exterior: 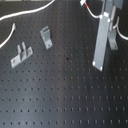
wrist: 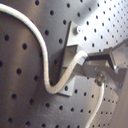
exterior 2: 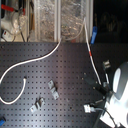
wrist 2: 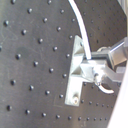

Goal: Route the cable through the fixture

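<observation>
- In the first wrist view the cable (wrist: 46, 75) loops over the perforated board (wrist: 20, 100) and runs against a metal bracket (wrist: 72, 60); the gripper (wrist: 100, 70) sits beside it; whether its jaws grip the cord I cannot tell
- In the first exterior view two small fixtures (exterior: 21, 54) (exterior: 46, 37) stand apart on the board
- Farther back, the white cable (exterior 2: 30, 62) curves across the board in the second exterior view; a red band (exterior 2: 90, 47) marks it

Matte black perforated metal breadboard table (exterior 2: 50, 65) fills the workspace. Clear plastic storage bins (exterior 2: 60, 20) line its far edge, 12 o'clock in the second exterior view. Lighting diffuse.
</observation>
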Available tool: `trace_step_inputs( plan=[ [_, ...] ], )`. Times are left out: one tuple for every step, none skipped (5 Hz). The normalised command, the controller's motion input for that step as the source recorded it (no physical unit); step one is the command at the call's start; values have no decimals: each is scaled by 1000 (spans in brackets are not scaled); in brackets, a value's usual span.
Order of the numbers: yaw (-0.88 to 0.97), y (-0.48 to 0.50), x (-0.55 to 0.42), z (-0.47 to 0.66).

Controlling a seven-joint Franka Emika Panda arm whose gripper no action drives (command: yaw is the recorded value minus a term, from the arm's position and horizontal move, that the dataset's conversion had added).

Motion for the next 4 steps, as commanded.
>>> trace_step_inputs(
  plan=[
    [60, 88, -311, 56],
    [-100, -126, -77, 34],
    [-137, -280, 2, 21],
    [-106, -292, -20, 44]
  ],
)
